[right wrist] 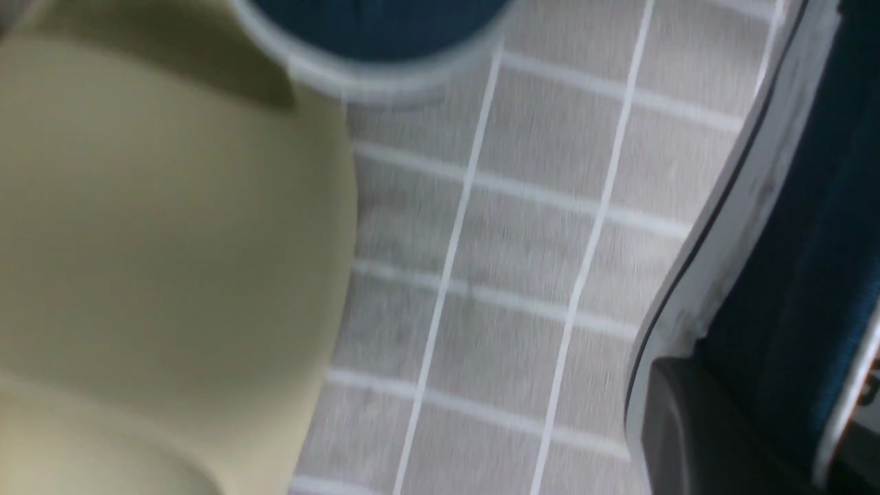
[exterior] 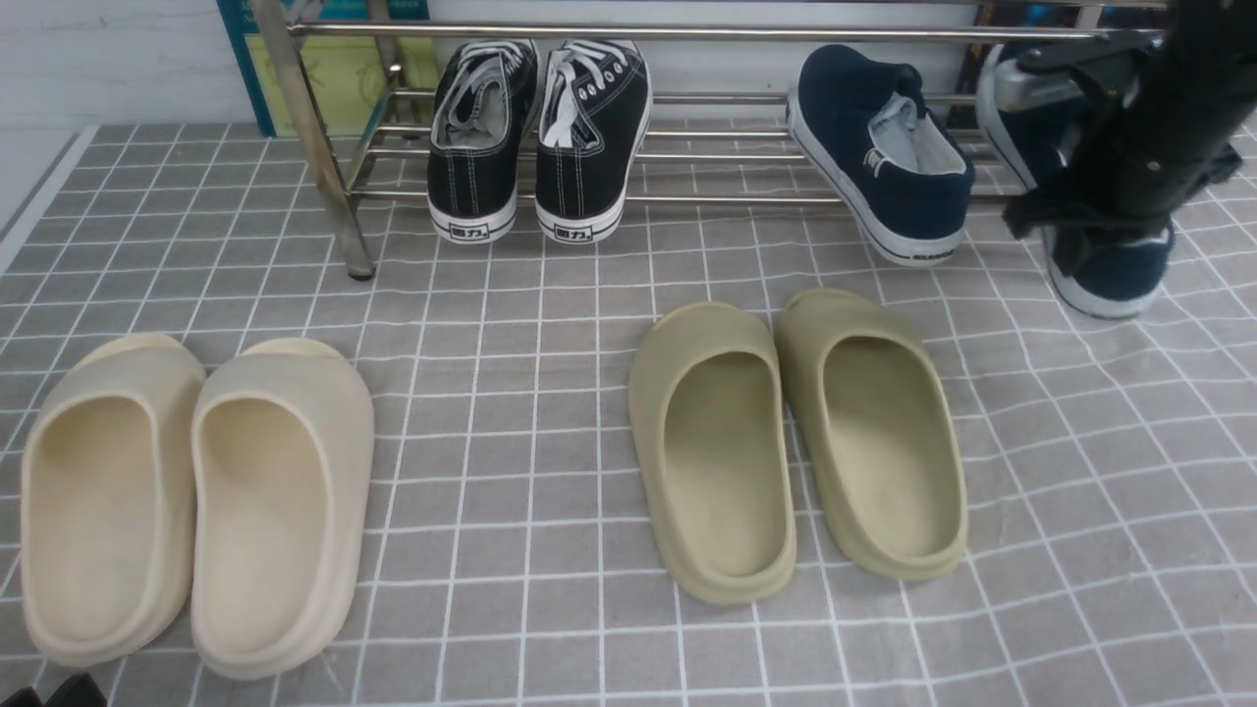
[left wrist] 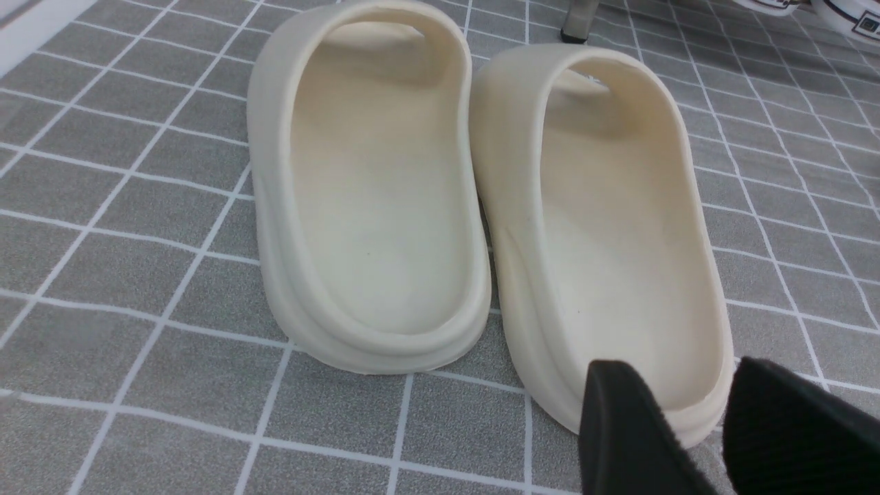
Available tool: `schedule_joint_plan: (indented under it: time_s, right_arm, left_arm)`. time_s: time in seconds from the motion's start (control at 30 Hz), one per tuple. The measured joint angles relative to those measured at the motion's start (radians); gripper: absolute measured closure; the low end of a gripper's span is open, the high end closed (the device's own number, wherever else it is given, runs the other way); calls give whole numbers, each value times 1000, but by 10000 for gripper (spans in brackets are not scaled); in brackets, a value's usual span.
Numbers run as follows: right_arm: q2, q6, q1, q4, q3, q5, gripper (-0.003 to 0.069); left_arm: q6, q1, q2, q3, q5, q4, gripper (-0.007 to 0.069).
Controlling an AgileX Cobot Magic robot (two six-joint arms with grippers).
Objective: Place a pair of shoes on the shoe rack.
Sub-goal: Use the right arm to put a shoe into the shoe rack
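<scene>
1 navy shoe lies tilted on the shoe rack, right of 2 black sneakers. The right claw is clamped on the other navy shoe at the rack's right end. The left claw stands apart over a cream slide near the checked cloth's front-left corner.

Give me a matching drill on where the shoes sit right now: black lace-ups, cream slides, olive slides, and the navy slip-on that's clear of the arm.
Things:
1 black lace-up sneakers
2 cream slides
3 olive slides
4 navy slip-on

Places:
A grid cloth, centre-right
B shoe rack, right part, skewed
C grid cloth, near left
D shoe rack, left part

Pairs: 1-D; 2-C; 3-A; 4-B
</scene>
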Motion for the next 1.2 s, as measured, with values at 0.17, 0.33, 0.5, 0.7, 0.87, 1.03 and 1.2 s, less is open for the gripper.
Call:
schedule_joint_plan:
  time_s: [0.17,0.33,0.5,0.7,0.87,1.03,1.2]
  right_arm:
    - [88,-20,0,0,-126,4,621]
    - [151,-92,0,-1,-214,3,621]
    - [177,-110,0,-1,-238,-21,621]
    - [186,-109,0,-1,-243,-48,621]
    - [186,-98,0,-1,-243,-58,574]
    - [166,-74,0,-1,-249,-70,424]
    - [90,-47,0,-4,-254,30,262]
  left_arm:
    - [0,0,0,0,0,0,386]
    - [0,0,0,0,0,0,386]
    - [0,0,0,0,0,0,386]
    - [0,0,0,0,0,0,386]
    - [0,0,0,0,0,0,386]
    - [0,0,0,0,0,0,386]
    - [0,0,0,0,0,0,386]
